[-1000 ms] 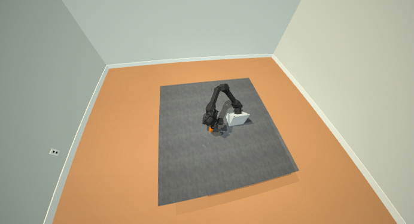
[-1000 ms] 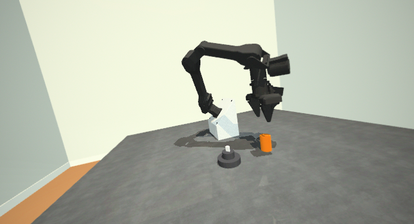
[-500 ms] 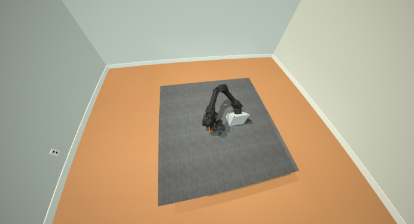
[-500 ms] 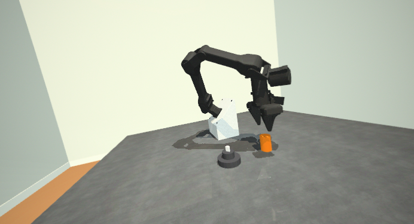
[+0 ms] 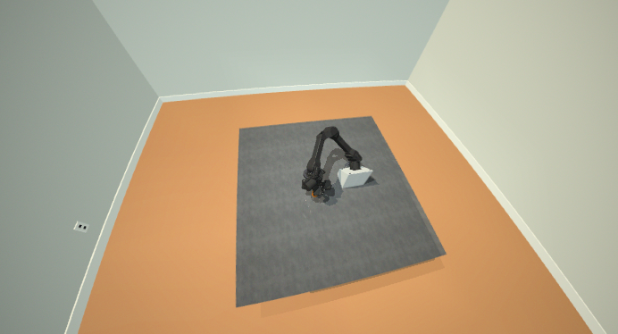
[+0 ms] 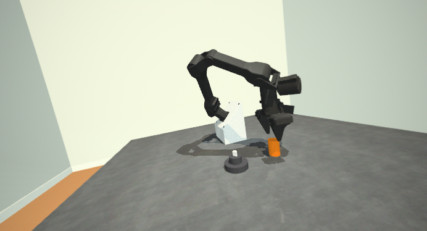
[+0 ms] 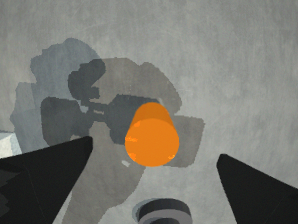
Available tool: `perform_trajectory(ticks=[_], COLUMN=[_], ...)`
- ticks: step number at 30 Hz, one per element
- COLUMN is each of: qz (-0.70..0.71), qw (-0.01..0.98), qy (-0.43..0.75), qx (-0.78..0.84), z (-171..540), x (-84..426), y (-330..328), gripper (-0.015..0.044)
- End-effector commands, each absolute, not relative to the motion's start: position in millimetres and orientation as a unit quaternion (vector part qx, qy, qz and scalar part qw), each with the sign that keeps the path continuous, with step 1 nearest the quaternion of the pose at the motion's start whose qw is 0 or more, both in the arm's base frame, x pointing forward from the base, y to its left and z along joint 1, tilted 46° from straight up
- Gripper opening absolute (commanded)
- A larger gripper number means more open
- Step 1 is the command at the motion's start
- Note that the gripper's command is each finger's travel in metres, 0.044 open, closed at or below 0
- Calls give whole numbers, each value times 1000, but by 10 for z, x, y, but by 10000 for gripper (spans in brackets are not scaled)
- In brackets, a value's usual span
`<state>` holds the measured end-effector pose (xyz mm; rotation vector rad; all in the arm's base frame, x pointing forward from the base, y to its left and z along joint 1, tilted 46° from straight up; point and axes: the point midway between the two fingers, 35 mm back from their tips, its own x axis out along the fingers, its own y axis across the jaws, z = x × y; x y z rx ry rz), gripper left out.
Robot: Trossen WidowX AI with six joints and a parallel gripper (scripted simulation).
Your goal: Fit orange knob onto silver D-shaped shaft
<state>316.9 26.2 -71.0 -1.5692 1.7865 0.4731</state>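
the orange knob (image 6: 274, 147) (image 7: 152, 142) is a plain upright cylinder.

I count one jointed black arm (image 5: 330, 132) (image 6: 228, 62), one upright orange cylindrical knob (image 6: 274, 147) (image 7: 152, 142), one dark round stepped pedestal (image 6: 236, 166) (image 7: 165, 206) and one angular white base block (image 5: 354, 179) (image 6: 237, 126).

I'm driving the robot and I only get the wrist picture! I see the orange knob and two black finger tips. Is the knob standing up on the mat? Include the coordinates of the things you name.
Observer: Yes, the exterior view shows the orange knob (image 6: 274, 147) (image 7: 152, 142) upright on the gray mat (image 6: 173, 200) (image 7: 240, 60).
Operator: What's on top of the round thing at the bottom of my picture?
Observer: That's the round pedestal (image 6: 236, 166) (image 7: 165, 205); a short, pale shaft (image 6: 234, 153) sticks up from its middle.
Operator: And what's my arm stuck to?
Observer: A white, slanted base block (image 5: 354, 179) (image 6: 236, 133), seen whole in the top view.
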Motion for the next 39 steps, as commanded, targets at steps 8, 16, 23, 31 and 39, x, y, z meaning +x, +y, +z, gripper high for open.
perform_trajectory(ticks=[8, 16, 23, 31, 39], qz=[185, 185, 184, 184, 183], qw=[343, 343, 342, 342, 342], qy=[692, 692, 693, 693, 693], qx=[-607, -607, -608, -608, -608], z=[-875, -966, -1042, -1126, -1151], x=[3148, 3144, 3137, 3123, 3118], y=[111, 18, -63, -156, -185], gripper=[440, 440, 440, 440, 335])
